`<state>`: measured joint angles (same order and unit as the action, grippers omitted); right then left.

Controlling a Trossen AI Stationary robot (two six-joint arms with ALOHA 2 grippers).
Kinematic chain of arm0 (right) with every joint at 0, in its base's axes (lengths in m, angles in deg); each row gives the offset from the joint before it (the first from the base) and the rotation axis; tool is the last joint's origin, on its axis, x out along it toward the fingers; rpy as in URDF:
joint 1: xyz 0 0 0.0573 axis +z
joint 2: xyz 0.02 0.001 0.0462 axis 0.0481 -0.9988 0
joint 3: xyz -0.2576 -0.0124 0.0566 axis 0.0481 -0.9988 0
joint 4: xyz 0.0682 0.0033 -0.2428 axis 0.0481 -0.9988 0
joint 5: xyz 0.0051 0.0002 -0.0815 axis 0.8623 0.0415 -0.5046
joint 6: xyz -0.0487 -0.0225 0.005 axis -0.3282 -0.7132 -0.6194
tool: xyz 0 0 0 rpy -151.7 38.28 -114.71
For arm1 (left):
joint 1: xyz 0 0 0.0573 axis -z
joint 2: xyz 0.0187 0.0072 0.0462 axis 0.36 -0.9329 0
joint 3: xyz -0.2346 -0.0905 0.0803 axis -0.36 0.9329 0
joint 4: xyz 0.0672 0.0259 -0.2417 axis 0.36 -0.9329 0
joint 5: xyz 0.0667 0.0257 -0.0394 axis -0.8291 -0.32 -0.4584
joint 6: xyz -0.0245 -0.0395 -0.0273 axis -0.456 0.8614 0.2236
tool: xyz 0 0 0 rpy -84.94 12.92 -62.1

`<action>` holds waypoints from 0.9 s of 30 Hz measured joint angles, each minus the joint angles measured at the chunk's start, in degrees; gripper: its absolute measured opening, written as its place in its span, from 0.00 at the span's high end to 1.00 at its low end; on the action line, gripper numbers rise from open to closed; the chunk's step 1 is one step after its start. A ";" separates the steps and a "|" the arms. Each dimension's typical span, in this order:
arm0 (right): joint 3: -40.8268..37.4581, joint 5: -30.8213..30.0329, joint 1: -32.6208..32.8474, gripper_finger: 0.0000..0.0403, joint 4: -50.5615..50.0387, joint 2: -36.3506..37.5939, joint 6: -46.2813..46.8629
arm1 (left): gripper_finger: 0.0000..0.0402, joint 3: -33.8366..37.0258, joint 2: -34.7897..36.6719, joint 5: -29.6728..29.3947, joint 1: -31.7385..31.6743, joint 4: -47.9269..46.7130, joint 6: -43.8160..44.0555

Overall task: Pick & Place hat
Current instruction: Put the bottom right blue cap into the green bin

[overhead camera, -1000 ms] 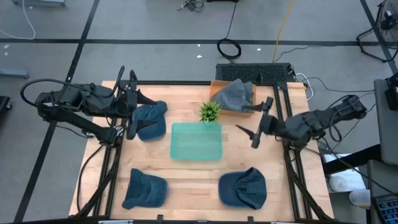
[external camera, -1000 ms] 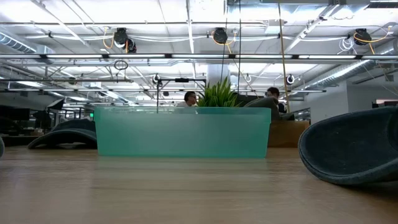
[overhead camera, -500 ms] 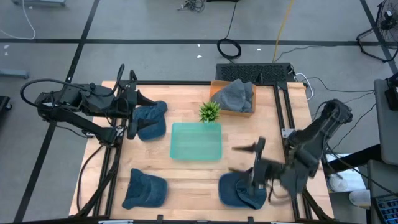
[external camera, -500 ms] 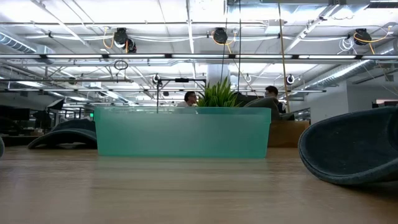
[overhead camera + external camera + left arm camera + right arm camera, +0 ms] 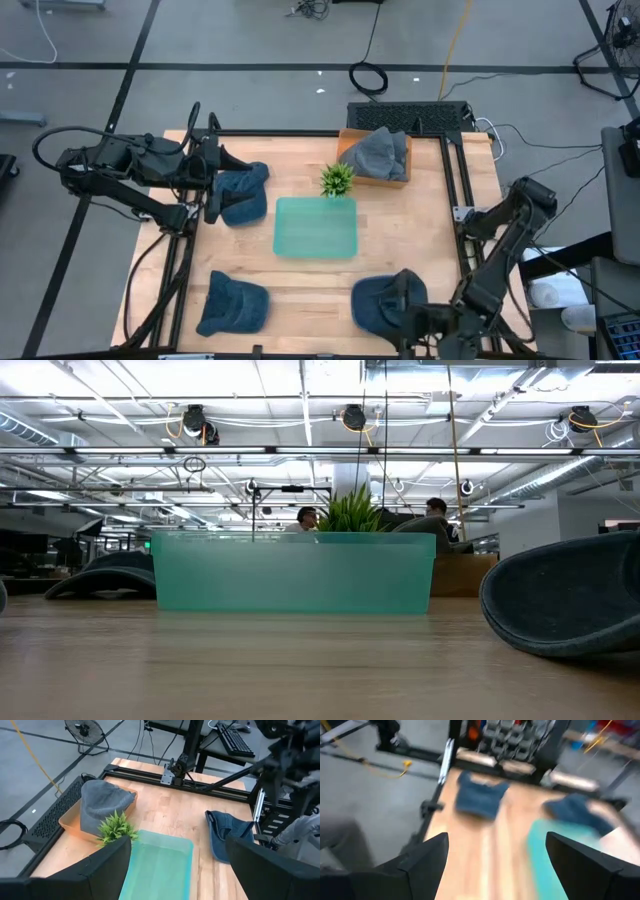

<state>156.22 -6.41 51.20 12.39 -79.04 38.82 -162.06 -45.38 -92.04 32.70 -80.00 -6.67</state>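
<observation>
From overhead I see a pale wooden tabletop with a black metal frame around it. Four hats lie on it. Three are dark blue denim caps with soft, slumped crowns and short brims: one at the near right corner, one at the near left corner, and one at the far left. The fourth is a grey fabric hat, crumpled into a mound inside an orange tray at the far right.

In the middle sits a translucent teal plastic bin, rectangular with rounded corners. A small green spiky plant stands just behind it, between the bin and the orange tray.

My left pincer hovers at the far left edge, just beside the denim cap there. Its two dark fingers stand wide apart with nothing between them.

My right arm is folded down at the near right edge, and its pincer is low beside the near right cap. Its wrist camera shows the fingers spread wide, holding nothing.

From table height, the teal bin looks frosted and smooth, the plant's tips show above its rim, and a cap's dark curved brim fills the right side.
</observation>
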 joint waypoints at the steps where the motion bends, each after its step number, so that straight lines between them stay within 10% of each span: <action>1: 0.02 1.56 -0.04 0.21 -0.52 -0.70 1.88 | 0.17 0.00 0.00 0.05 0.00 -0.08 0.45; 15: 0.00 17.87 -0.22 0.21 -11.25 -6.85 27.88 | 0.17 0.00 -0.02 0.56 0.00 -3.35 2.24; 27: -0.04 32.93 -2.98 0.25 -15.31 -16.19 31.59 | 0.17 0.52 -0.04 0.49 0.00 -3.55 0.22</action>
<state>156.19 26.53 48.22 -2.92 -95.22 70.41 -161.53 -45.42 -91.55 32.70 -83.55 -6.45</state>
